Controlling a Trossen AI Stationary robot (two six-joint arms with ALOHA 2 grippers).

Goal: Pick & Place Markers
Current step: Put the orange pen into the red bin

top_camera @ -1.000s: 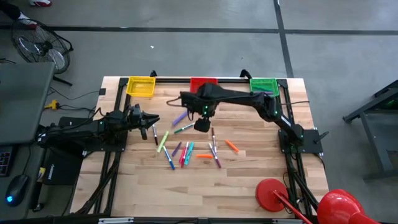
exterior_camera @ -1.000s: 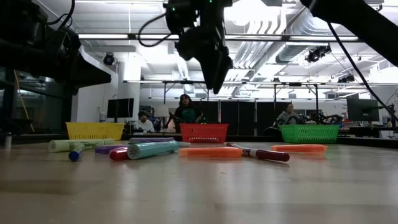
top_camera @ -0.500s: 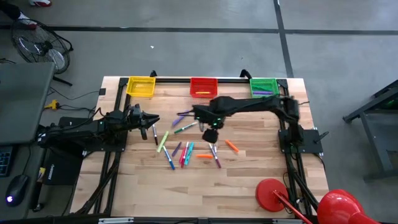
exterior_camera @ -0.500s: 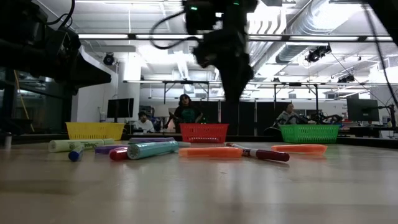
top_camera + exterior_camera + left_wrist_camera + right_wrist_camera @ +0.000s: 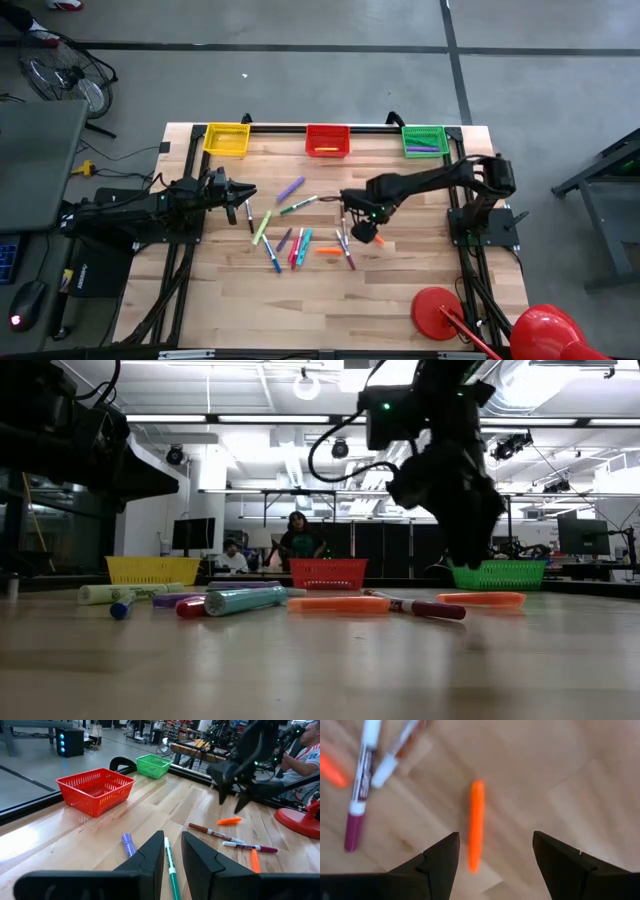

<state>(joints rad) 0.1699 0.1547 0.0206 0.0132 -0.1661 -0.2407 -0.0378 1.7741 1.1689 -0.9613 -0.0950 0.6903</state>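
- Most markers (image 5: 297, 244) lie loose on bench (image 5: 400, 300); baskets (image 5: 327, 140) hold few.
- Right hand (image 5: 365, 233) spread wide over orange marker (image 5: 476, 822), empty.
- Left hand (image 5: 245, 194) narrowly parted, empty, waiting.

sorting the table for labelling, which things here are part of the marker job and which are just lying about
Part of the job:
- markers scattered mid-table
- orange marker under the open right hand
- yellow basket, red basket, green basket
- left hand, waiting at the left edge

Just lying about:
- red stand at the near right corner
- people beyond the table
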